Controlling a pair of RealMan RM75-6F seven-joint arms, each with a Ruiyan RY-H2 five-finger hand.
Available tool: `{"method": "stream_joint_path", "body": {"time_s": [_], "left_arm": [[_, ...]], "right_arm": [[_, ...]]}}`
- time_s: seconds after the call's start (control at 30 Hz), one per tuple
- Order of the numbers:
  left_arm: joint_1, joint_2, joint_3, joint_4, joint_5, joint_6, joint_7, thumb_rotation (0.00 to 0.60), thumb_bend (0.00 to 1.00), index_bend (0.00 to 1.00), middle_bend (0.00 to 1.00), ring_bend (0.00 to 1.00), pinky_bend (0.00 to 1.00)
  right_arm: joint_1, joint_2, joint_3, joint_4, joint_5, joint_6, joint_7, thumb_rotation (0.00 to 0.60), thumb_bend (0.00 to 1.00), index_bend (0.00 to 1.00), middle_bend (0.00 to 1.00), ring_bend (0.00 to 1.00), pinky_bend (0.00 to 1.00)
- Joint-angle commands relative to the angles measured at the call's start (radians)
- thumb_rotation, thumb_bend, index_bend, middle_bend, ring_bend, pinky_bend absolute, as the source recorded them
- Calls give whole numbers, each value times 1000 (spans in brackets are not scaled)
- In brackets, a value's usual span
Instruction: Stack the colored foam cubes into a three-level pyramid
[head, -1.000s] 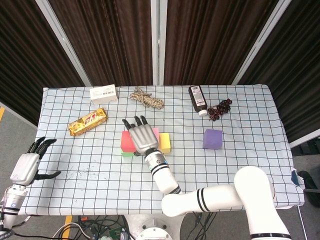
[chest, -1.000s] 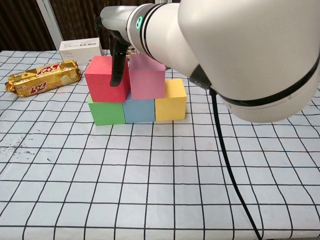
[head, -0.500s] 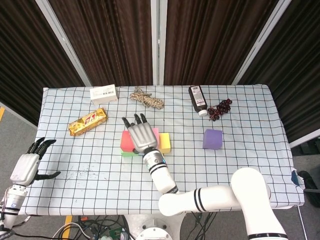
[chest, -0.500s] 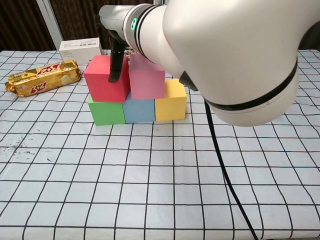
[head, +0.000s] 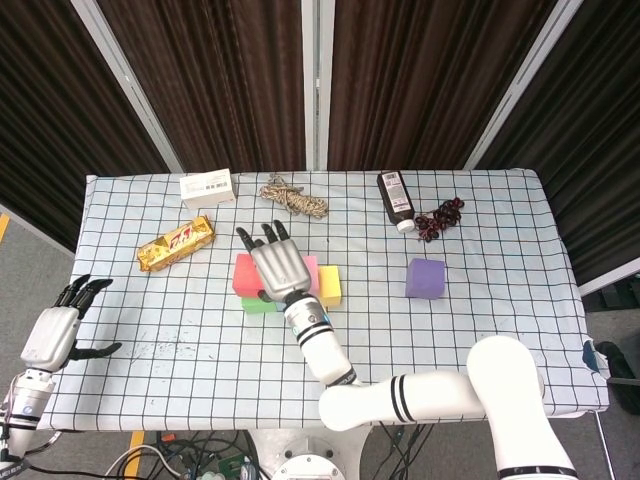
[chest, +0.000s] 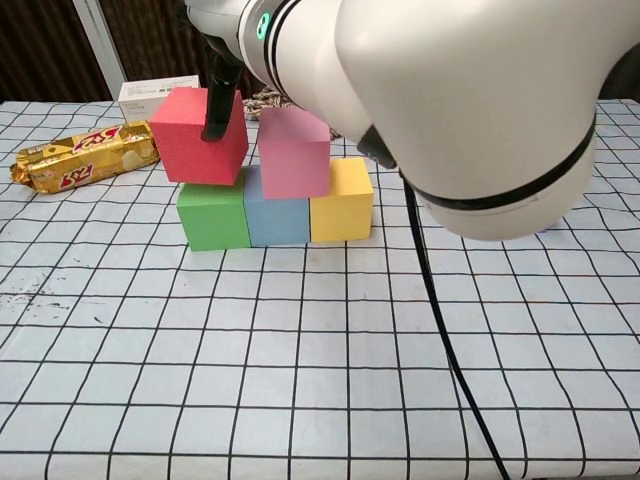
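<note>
- Right hand (head: 278, 268) grips the red cube (chest: 198, 137) from above, one finger (chest: 219, 100) running down its front face; the left hand (head: 58, 330) hangs with fingers spread, holding nothing, off the desk's (head: 480, 330) left edge.
- Since a second ago the red cube has been raised and pulled leftward, and now sits tilted, away from the pink cube (chest: 293, 151).
- Judged from this, the second level is being redone, so the pyramid is not yet closer to its top.
- Green cube (chest: 213, 213), blue cube (chest: 277, 218) and yellow cube (chest: 341, 200) form the base row near the desk's middle.
- Purple cube (head: 425, 278) waits apart, toward the right edge.
- Cubes have no long axis; the red one's lower left corner overhangs the green.
</note>
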Motion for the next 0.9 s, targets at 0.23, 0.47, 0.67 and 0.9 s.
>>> {"method": "stream_joint_path", "body": {"time_s": [0.23, 0.47, 0.67, 0.9], "left_arm": [[-3, -4, -2, 4, 0, -11, -3, 600, 0, 118, 119, 2, 100], [-2, -8, 1, 6, 4, -16, 3, 600, 0, 118, 119, 3, 99], [0, -10, 2, 9, 7, -16, -1, 600, 0, 117, 119, 2, 100], [-2, -10, 2, 5, 7, -22, -6, 600, 0, 117, 119, 3, 100]], "right_arm": [[-35, 94, -15, 30, -76, -204, 92, 600, 151, 0, 415, 70, 0], [-31, 109, -53, 70, -123, -262, 121, 600, 151, 0, 414, 70, 0], [-30, 109, -67, 77, -131, -262, 138, 600, 151, 0, 415, 70, 0], [-27, 121, -83, 59, -109, -250, 128, 600, 150, 0, 413, 70, 0]]}}
